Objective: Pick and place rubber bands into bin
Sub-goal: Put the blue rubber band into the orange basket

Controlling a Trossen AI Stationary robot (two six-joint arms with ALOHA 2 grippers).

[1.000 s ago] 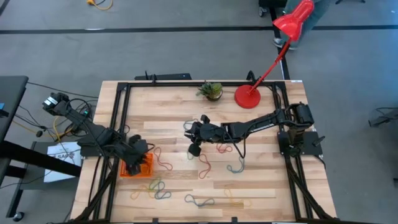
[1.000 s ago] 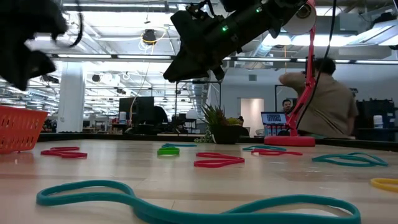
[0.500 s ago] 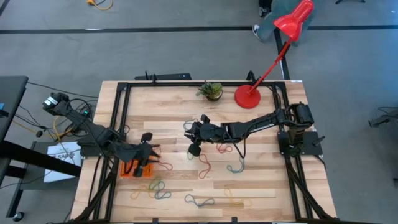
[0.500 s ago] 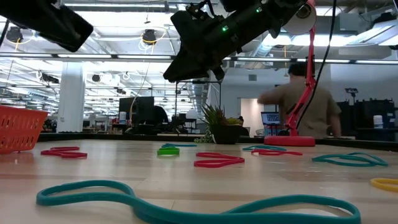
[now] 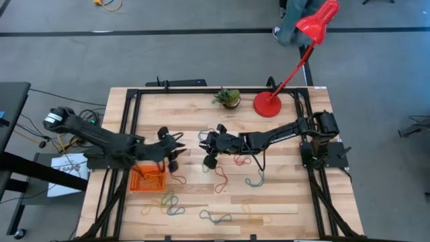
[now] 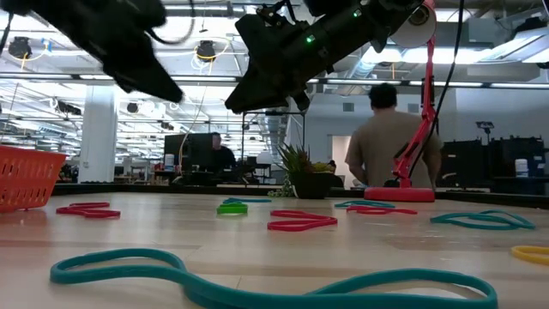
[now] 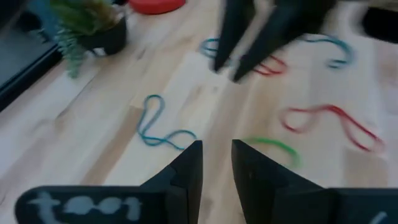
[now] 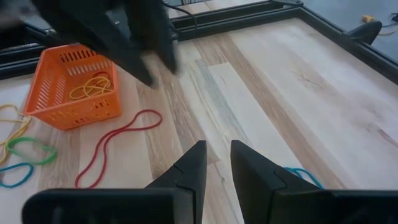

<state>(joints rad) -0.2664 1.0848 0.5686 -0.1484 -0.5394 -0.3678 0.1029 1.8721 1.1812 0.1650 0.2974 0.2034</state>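
The orange bin (image 5: 146, 179) stands on the wood table near the left edge, with a yellow rubber band (image 8: 92, 87) lying in it. Just right of the bin and above the table, my left gripper (image 5: 175, 150) is narrowly open and empty (image 7: 216, 163). Mid-table, my right gripper (image 5: 203, 142) hangs above the table, also narrowly open and empty (image 8: 216, 163). Loose rubber bands lie flat on the table: a red one (image 8: 118, 146) beside the bin, a teal one (image 7: 158, 124), a green one (image 7: 277, 146), and several toward the near edge (image 5: 164, 204).
A small potted plant (image 5: 228, 99) and a red lamp's round base (image 5: 269, 104) stand at the far edge. Black frame rails (image 5: 127, 128) run along the table's sides. In the low view a person (image 6: 390, 146) stands in the room behind.
My left gripper has left its place above the bin and swung toward the table's right and far side, closer to my right gripper, tipping from steeply downward to nearer level. My right arm has kept still. The person in the background has walked to the left.
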